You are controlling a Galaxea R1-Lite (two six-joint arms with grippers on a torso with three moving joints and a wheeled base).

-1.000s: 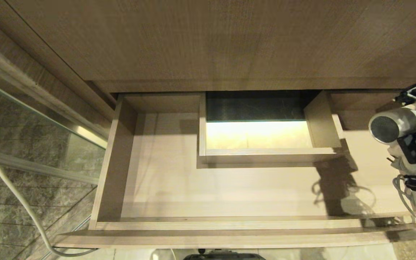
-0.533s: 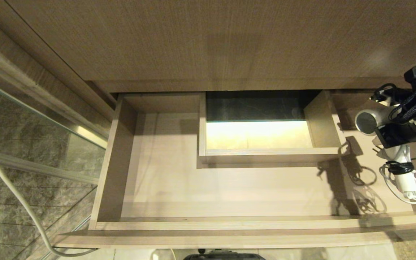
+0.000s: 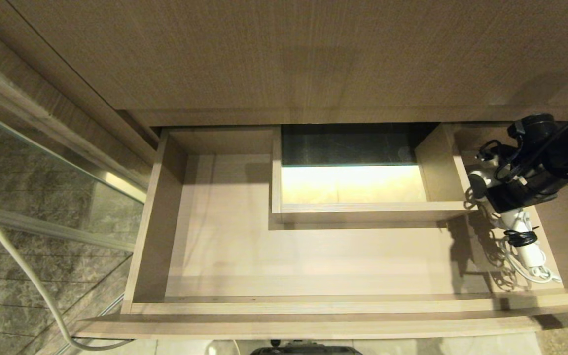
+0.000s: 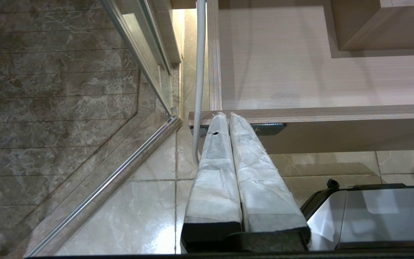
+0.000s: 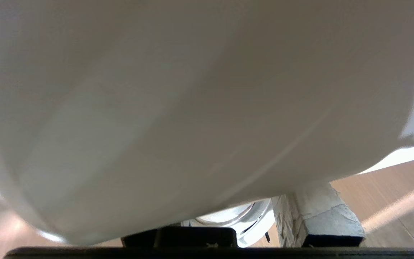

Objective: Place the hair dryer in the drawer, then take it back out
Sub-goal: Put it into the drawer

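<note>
**Hair dryer being held inside the open drawer.**
Nearest, the left gripper [image 4: 228,118] is hanging with its wrapped fingers [image 4: 216,169] pressed together before the drawer [image 3: 313,308] front, whose small dark label [image 4: 268,128] is unreadable. Farther in, at the right end, the right gripper [image 3: 508,195] is clamping the hair dryer [image 3: 523,234] by its handle, low over the drawer floor beside the boxed notch [image 3: 363,209].
</note>
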